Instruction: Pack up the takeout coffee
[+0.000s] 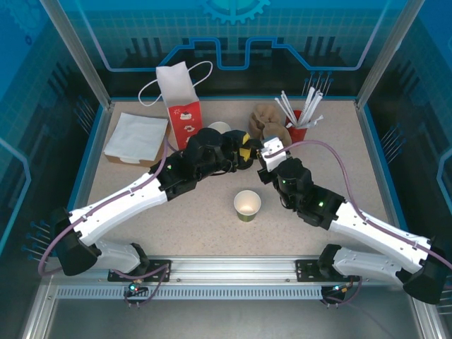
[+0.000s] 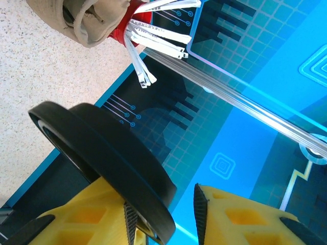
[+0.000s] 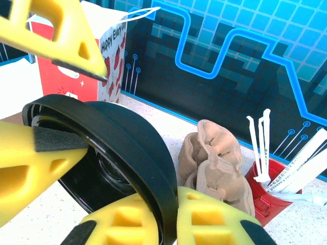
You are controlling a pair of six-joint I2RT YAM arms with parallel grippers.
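The cup (image 1: 247, 205) is standing upright and lidless on the table (image 1: 205, 233), near the middle, btwn my two arms and a bit toward the near edge. It's dark olive-green outside and white inside; can't tell if anything's in it. Its black lid (image 3: 127, 138) is hanging up off the table, well apart from the cup, farther back where my two wrists are meeting. The lid is round, glossy black plastic w/ a raised rim, and it's tilting up on edge, not lying flat.

My right fingers (image 3: 219, 219) are pinching the lid's rim, one yellow finger on each side, close together. My left fingers (image 2: 240, 219) are standing spread: one pad is touching the lid's edge, the other is showing a clear gap from it.

Just behind the lid, brown pulp carriers (image 1: 267, 121) are lying on the table, w/ a red cup of white straws (image 1: 299, 128) beside them on the right. A red-and-white gift bag (image 1: 183, 106) is standing upright at the back left, and a stack of white napkins (image 1: 136, 138) is lying further left.
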